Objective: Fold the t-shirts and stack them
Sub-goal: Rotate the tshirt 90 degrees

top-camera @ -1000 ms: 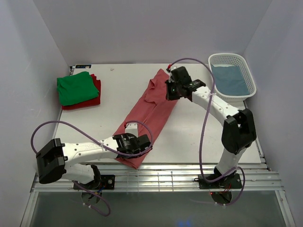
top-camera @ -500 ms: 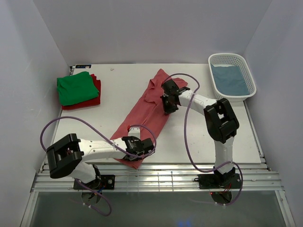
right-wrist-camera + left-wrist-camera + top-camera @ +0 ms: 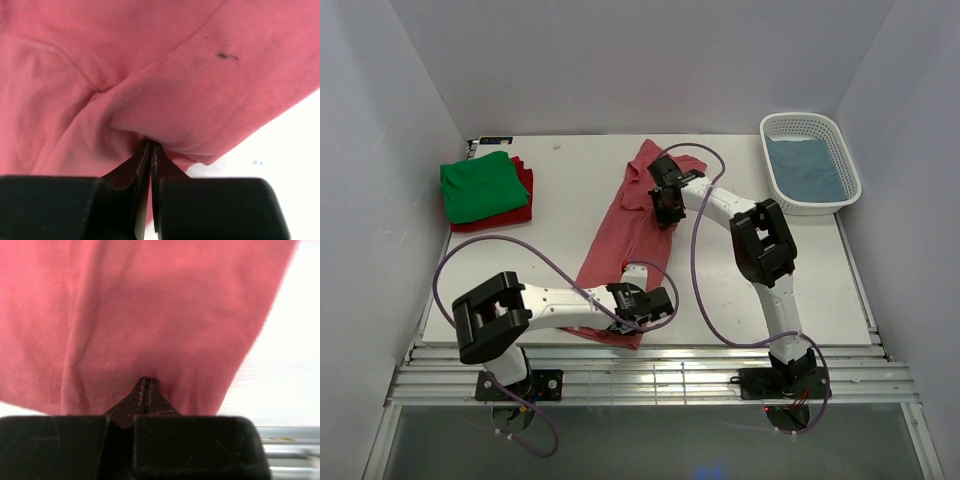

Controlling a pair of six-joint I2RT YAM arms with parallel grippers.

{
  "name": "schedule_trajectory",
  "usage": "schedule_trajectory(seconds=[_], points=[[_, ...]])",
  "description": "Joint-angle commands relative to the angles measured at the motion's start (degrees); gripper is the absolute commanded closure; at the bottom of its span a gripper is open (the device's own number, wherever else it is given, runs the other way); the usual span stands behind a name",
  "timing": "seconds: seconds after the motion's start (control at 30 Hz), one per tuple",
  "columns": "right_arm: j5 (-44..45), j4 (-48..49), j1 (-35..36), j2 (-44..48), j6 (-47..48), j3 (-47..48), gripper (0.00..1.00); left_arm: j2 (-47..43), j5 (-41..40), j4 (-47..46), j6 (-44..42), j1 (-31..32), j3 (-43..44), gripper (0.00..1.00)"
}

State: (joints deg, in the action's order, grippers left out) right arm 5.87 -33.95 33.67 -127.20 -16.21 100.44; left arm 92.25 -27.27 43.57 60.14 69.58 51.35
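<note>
The dusty pinkish-red t-shirt (image 3: 623, 235) is pictured drawn out into a long, narrow band across the middle of the white table (image 3: 520, 262). It runs on a diagonal from the front edge up toward the far side.

Its near hem is pinched by the left gripper (image 3: 655, 310). In the left wrist view the fingers (image 3: 134, 401) are seen pressed flat together, with a fold of the cloth gathered at their tips.

The right edge of the shirt, near its middle, is clamped in the same way by the right gripper (image 3: 665, 205). Its fingers (image 3: 131, 169) are closed on a bunched ridge of fabric, and a small dark mark is visible on the cloth beyond them.

At the far left of the table, well apart from the stretched shirt, a folded bright green t-shirt (image 3: 480, 185) is laid on top of a folded dark red t-shirt (image 3: 522, 208). At the far right corner a muted grey-blue t-shirt (image 3: 807, 168) is seen lying inside a white lattice basket (image 3: 803, 122).

The left arm is shown reaching low along the front edge, the right arm stretched out toward the far side. Purple cables (image 3: 695, 270) are looped from both arms above the tabletop.
</note>
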Motion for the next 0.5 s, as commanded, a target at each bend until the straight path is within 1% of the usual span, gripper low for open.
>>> schedule_trajectory(seconds=[0.0,0.03,0.27,0.47], points=[[2.74,-4.80,-1.41,-3.75,0.39,6.15,0.92,5.75,10.83,-9.82,-0.20,2.22,1.90,1.00],[2.74,-5.50,-1.68,-4.63,0.47,8.52,0.92,6.19,10.92,-9.82,-0.72,2.57,3.30,1.00],[1.43,-7.17,-4.84,-6.92,1.26,13.72,0.92,9.26,12.85,-10.96,-3.18,3.72,6.82,1.00],[0.46,-8.06,-5.98,-8.42,2.32,15.83,0.92,10.76,10.49,-11.05,-5.91,3.89,9.46,1.00]])
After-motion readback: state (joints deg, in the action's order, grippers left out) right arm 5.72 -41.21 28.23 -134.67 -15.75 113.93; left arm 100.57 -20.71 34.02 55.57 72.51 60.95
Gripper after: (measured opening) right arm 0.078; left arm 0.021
